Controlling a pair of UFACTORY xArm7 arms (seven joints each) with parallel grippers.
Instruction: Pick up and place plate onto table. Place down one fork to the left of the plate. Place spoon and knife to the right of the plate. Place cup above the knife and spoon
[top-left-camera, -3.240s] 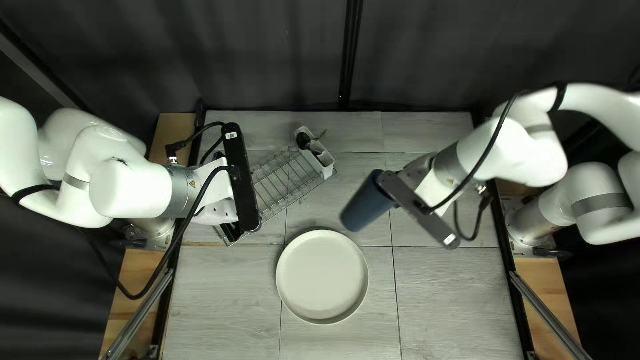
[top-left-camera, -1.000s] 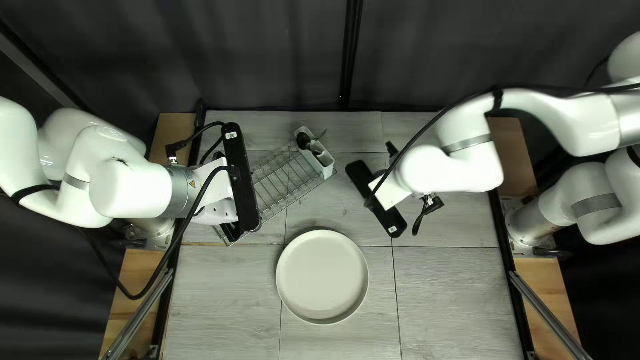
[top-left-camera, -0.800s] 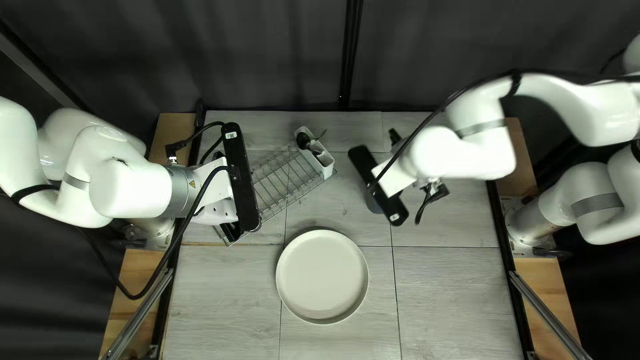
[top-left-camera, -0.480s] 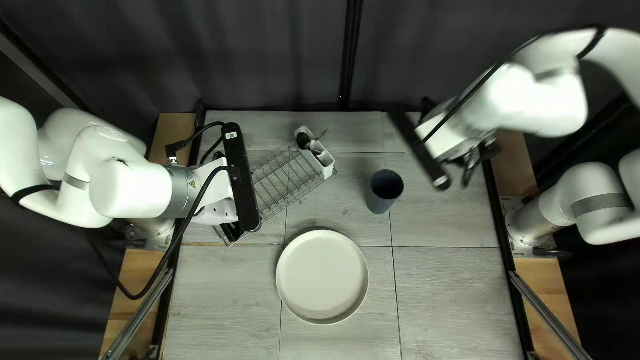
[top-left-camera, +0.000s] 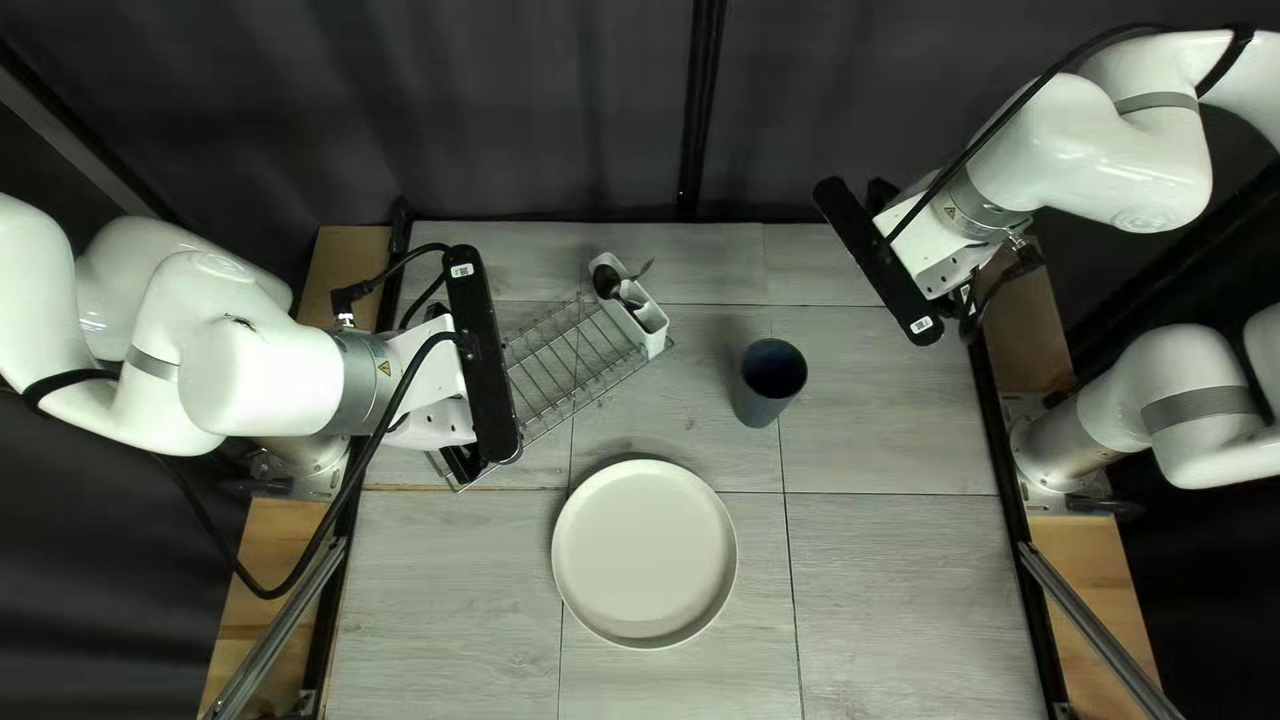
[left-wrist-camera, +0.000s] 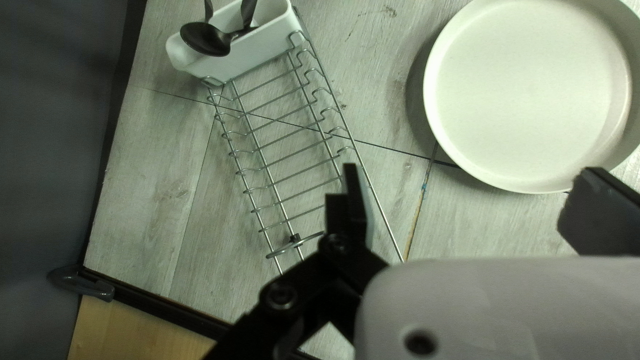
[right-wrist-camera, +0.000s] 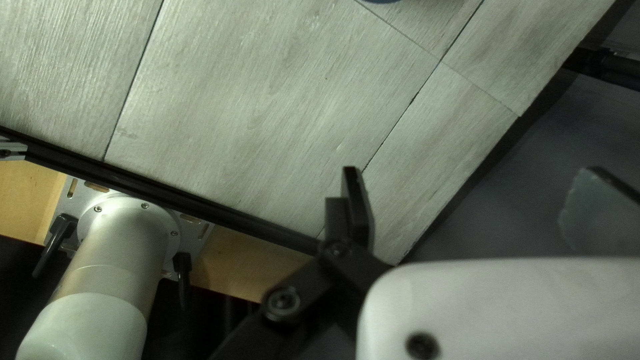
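The pale round plate (top-left-camera: 644, 554) lies on the table near the middle of the top left view. Up and right of it, a dark blue cup (top-left-camera: 770, 379) stands upright. My left gripper (top-left-camera: 467, 462) hangs over the near end of the wire rack; in its wrist view the left gripper (left-wrist-camera: 467, 200) is open and empty, with the plate (left-wrist-camera: 530, 90) ahead. Dark cutlery, including a spoon (left-wrist-camera: 205, 39), sits in a white holder (left-wrist-camera: 250, 59). My right gripper (top-left-camera: 874, 200) is raised at the far right; the right gripper (right-wrist-camera: 467, 207) stands open and empty in its wrist view.
The wire rack (top-left-camera: 567, 358) runs slantwise beside my left gripper, the holder at its far end. A dark curtain (top-left-camera: 534, 107) hangs behind the table's far edge. My right arm's base (right-wrist-camera: 123, 240) shows in the right wrist view.
The cup, earlier tilted at my right gripper, now stands upright on the table, let go. My right arm has drawn back toward the far right. My left arm and the plate have not moved.
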